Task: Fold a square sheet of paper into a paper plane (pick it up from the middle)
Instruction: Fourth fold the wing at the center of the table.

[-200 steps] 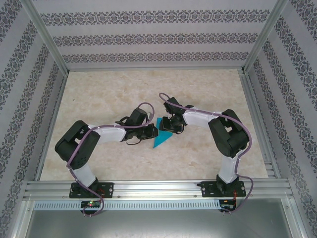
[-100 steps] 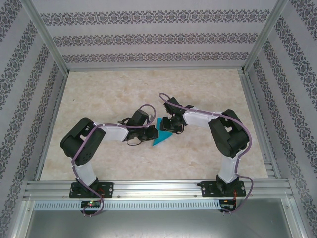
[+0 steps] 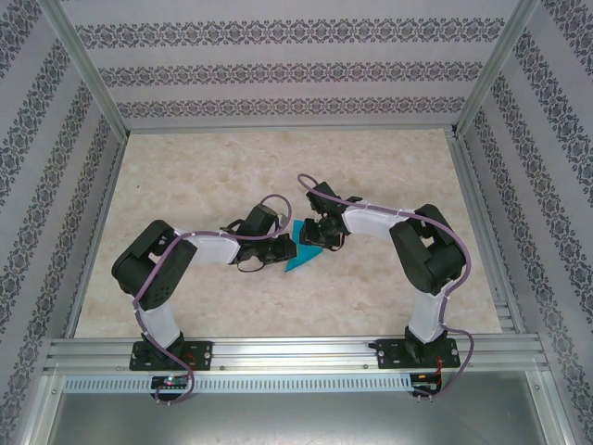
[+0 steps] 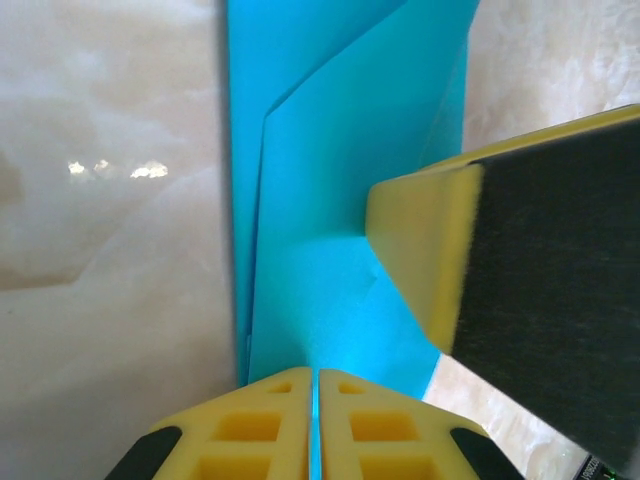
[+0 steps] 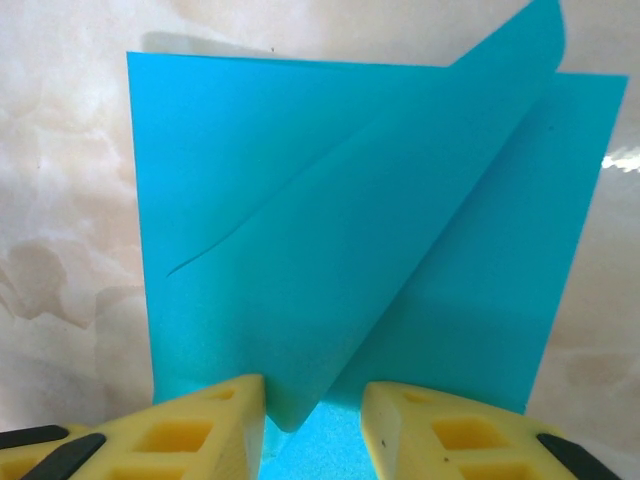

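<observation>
The square sheet of paper is cyan-blue and part-folded, lying mid-table between the two grippers. My left gripper is shut on its near edge; in the left wrist view a thin blue line runs between the yellow fingers of that gripper. The sheet stretches ahead with a diagonal crease. My right gripper stands open over the sheet. A lifted diagonal flap's corner hangs between this gripper's fingers, against the left one. One right finger rests on the paper. A paper plane is out of view.
The marble-patterned table is framed by aluminium rails in front and patterned walls at the back and sides. Both arms bend inward toward the centre, their cables looping above the wrists.
The left arm's elbow swung right and inward while its gripper stayed shut on the paper. The right gripper's jaws narrowed slightly around the flap corner.
</observation>
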Controlling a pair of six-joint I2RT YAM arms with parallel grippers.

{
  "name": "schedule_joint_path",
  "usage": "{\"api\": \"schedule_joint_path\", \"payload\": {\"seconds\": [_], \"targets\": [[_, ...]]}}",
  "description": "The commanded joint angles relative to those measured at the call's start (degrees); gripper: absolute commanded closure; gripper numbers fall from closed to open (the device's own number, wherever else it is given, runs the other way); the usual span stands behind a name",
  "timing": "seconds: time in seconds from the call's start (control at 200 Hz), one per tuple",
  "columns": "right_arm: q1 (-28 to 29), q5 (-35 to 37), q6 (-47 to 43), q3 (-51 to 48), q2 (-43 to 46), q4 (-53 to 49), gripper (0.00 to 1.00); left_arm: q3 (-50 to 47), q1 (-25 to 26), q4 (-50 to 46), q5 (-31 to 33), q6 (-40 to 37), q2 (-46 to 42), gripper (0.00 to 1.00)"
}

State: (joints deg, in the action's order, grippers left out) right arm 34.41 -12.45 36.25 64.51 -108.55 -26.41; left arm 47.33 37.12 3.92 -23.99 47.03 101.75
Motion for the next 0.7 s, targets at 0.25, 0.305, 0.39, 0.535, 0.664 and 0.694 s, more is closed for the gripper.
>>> {"api": "schedule_joint_path", "payload": {"seconds": [0.25,0.305,0.39,0.535,0.664,0.694], "targets": [[1.2,2.7,-0.9,-3.7,-7.2,-2.4,0.64,3.4,-0.7,1.9,3.7,0.3,0.3,0.89],[1.2,2.7,-1.0,-3.6,-7.3,-2.4,0.65,3.6,-0.7,1.5,3.7,0.4,1.0,0.90],[1.1,2.6,-1.0,-3.5,-7.3,-2.4,0.64,4.0,-0.7,1.1,3.0,0.2,2.1,0.90],[1.2,2.6,-1.0,-3.4,-7.5,-2.5,0.65,4.2,-0.7,0.3,3.1,0.1,2.7,0.90],[1.3,2.6,-1.1,-3.2,-7.8,-2.6,0.64,4.3,-0.7,-0.4,3.1,0.0,3.1,0.90],[1.3,2.6,-1.1,-3.2,-7.8,-2.6,0.64,4.2,-0.7,-0.6,3.1,-0.1,3.1,0.90]]}}
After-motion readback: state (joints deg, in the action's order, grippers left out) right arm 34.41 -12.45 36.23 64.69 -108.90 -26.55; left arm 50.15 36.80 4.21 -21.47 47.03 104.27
